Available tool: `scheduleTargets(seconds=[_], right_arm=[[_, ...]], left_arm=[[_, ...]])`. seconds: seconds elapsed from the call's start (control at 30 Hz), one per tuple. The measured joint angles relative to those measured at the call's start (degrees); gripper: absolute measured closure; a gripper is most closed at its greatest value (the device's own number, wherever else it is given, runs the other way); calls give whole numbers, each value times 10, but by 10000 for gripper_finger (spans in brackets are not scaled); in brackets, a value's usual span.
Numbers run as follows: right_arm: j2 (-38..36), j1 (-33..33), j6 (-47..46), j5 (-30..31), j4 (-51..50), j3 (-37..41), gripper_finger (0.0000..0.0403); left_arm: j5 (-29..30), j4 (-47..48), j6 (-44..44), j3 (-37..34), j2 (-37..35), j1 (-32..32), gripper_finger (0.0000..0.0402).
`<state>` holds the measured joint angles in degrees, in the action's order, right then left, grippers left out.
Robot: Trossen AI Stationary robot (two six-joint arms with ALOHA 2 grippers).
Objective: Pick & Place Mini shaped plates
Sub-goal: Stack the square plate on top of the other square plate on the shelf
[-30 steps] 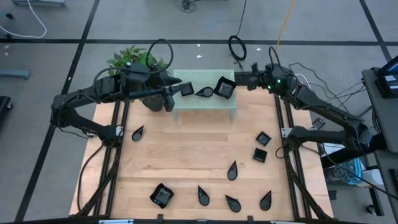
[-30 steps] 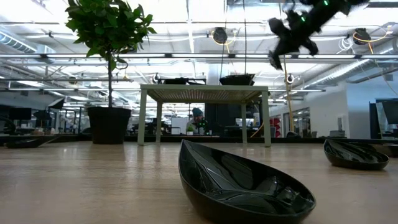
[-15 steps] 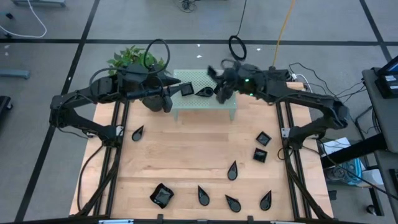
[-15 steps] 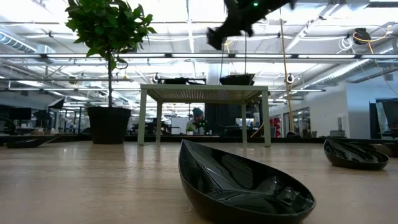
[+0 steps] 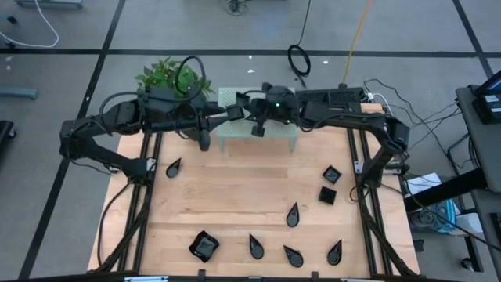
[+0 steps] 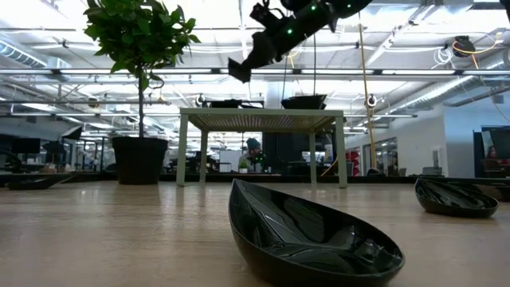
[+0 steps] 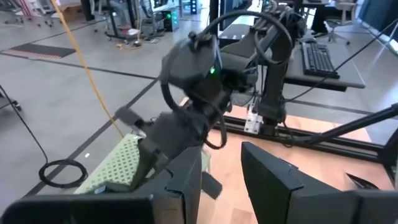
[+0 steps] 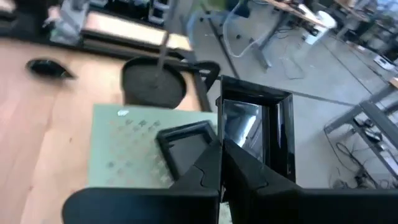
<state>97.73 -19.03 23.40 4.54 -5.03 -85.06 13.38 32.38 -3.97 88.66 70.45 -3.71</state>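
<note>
The right pincer (image 5: pixel 255 125) hangs over the near-left part of the pale green stand (image 5: pixel 275 138), with its arm stretched across the stand from the right. Only the right wrist view shows its grip. The fingers are clenched together on the rim of a glossy square plate (image 8: pixel 255 134), which stands upright just above the stand (image 8: pixel 124 143). A second square plate (image 8: pixel 186 146) lies flat on the stand's left end, with the plant pot (image 8: pixel 152 84) beyond it. In the high view that flat plate (image 5: pixel 232 112) shows, and so does the held one, at the right pincer's tip.

The left pincer (image 5: pixel 206 135) sits just off the stand's left edge, beside the plant (image 5: pixel 168 74). The left wrist view shows its fingers (image 7: pixel 186 180) released, with a bare gap between them. It looks past them at the right arm over the stand (image 7: pixel 121 162).

The low view puts the right pincer (image 6: pixel 239 69) well above the stand's top (image 6: pixel 263 119). It also shows two dark plates (image 6: pixel 304 101) resting on that top, which the arm covers from above.

On the table (image 5: pixel 235 196) in front of the stand lie the other plates. A teardrop (image 5: pixel 173 166) is to the stand's left. Two squares (image 5: pixel 331 174) are to its right. Farther out are more teardrops (image 5: pixel 292 214) and a wavy-edged plate (image 5: pixel 203 247).
</note>
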Motion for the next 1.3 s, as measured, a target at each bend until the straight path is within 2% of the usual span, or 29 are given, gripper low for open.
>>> scheduleTargets(seconds=[0.2,0.5,1.03,1.3], right_arm=[[29,16,54,-32,1,-1,403],[68,24,103,16,35,0,403],[76,18,184,16,51,0,403],[94,18,193,17,82,0,403]], left_arm=[[1,0,2,0,0,9,282],[1,0,-5,0,0,9,282],[2,0,9,0,0,9,282],[2,0,9,0,0,9,282]])
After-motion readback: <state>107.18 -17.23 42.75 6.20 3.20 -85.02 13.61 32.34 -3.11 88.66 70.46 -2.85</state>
